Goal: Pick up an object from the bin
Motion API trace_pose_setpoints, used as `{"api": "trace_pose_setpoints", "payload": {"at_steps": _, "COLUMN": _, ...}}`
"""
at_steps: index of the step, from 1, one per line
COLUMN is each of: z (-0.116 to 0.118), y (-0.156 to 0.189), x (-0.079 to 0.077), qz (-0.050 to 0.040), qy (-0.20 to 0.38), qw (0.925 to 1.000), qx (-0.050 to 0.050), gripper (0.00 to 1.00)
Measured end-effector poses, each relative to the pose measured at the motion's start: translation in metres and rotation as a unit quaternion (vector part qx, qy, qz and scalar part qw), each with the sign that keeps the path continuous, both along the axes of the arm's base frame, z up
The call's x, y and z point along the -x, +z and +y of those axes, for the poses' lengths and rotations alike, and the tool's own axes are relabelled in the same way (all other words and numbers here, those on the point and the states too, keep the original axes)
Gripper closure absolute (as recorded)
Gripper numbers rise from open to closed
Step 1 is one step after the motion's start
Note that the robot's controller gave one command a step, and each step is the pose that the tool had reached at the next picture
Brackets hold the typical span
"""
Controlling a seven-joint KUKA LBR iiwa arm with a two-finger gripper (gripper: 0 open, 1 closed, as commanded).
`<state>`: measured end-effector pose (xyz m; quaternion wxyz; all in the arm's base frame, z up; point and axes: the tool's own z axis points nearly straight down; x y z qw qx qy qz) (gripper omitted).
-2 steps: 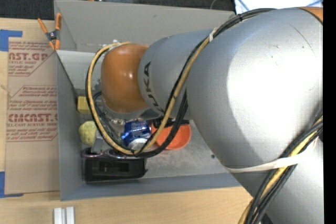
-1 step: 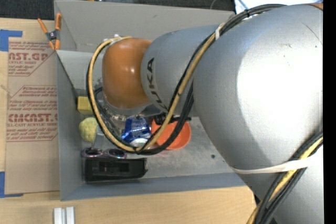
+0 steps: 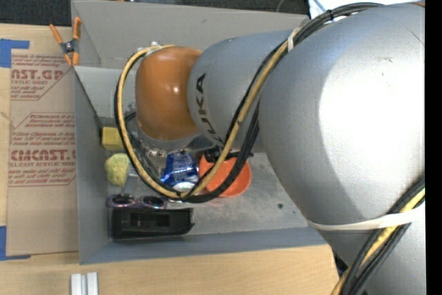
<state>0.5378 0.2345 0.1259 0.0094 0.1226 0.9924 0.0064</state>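
A blue-and-white object (image 3: 179,170), crumpled and shiny, lies on the floor of the grey metal bin (image 3: 173,17), near its middle and just below the robot's wrist. The arm (image 3: 331,114) reaches in from the right and covers most of the bin's right half and far side. Its orange cover (image 3: 164,90) hangs above the left-centre of the floor, and the gripper (image 3: 166,154) sits beneath that cover, right beside the blue-and-white object on its far left. Whether the gripper is wide, narrow or closed on anything cannot be told, since the cover and the wrist block the sight of it.

Yellow and black cables (image 3: 123,103) loop round the left of the cover, sweep down across the floor and pass in front of the blue-and-white object on its near side. An orange round thing (image 3: 235,179) lies just to the right of that object, partly under the cables and the arm's shadow.

Along the left wall, a yellow block (image 3: 110,137) rests at the foot of the slope. A yellow-green ball (image 3: 117,168) lies just nearer than the block. In the near left corner sits a long black box (image 3: 150,221), parallel to the near wall, with a small dark item (image 3: 135,202) touching its far edge. The floor to the right of the black box is bare grey metal with scuffs.
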Motion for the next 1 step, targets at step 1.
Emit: {"api": "trace_pose_setpoints", "payload": {"at_steps": 1, "z": 0.0000, "y": 0.0078, "x": 0.0000, "qz": 0.0002, "qy": 0.000, "qw": 1.0000, "qx": 0.000, "gripper": 1.00}}
